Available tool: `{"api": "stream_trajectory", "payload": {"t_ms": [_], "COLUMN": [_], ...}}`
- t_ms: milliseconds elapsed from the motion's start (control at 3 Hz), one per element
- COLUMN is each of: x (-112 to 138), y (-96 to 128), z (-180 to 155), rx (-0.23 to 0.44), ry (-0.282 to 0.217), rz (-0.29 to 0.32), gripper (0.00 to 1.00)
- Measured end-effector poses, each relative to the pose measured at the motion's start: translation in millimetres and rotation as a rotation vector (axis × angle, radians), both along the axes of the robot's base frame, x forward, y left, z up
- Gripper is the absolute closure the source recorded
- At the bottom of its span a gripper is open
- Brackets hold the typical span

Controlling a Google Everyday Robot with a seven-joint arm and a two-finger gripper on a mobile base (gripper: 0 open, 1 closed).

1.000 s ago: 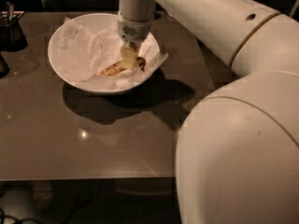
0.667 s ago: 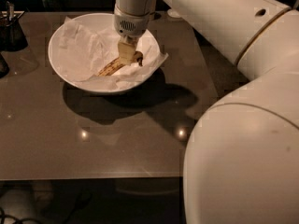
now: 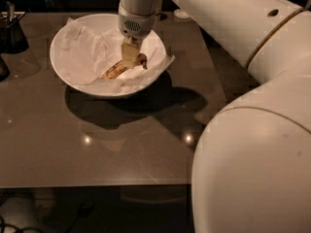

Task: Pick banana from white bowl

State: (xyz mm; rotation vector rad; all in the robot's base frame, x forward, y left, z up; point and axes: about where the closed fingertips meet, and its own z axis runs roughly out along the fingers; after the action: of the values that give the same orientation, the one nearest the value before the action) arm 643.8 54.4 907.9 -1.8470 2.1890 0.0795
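Note:
The banana [image 3: 114,71], yellow with brown speckles and dark ends, lies on crumpled white paper inside the wide white bowl [image 3: 57,68] at the back left of the table. My gripper [image 3: 130,56] reaches straight down into the bowl and sits on the banana's right half, touching it. The banana's right end [image 3: 143,62] shows just past the gripper. The white arm runs from the gripper to the upper right and fills the right side of the view.
The bowl stands on a dark glossy table [image 3: 97,144] whose front edge runs across the lower part of the view. Dark containers [image 3: 10,30] stand at the far left edge. A small white object [image 3: 182,14] lies at the back behind the arm.
The arm and gripper have shifted slightly to the left within the bowl. The banana is still in about the same place. The bowl has not moved.

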Motion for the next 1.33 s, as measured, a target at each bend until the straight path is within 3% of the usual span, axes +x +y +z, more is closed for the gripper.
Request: {"api": "stream_trajectory", "payload": {"t_ms": [1000,1333], "x": [-52,-57], "y": [16,19], "z": [52,57], "rx": [0.227,0.216], "ry": [-0.084,-0.09], "rz": [0.138,0.134], "gripper": [1.0,1.0]}}
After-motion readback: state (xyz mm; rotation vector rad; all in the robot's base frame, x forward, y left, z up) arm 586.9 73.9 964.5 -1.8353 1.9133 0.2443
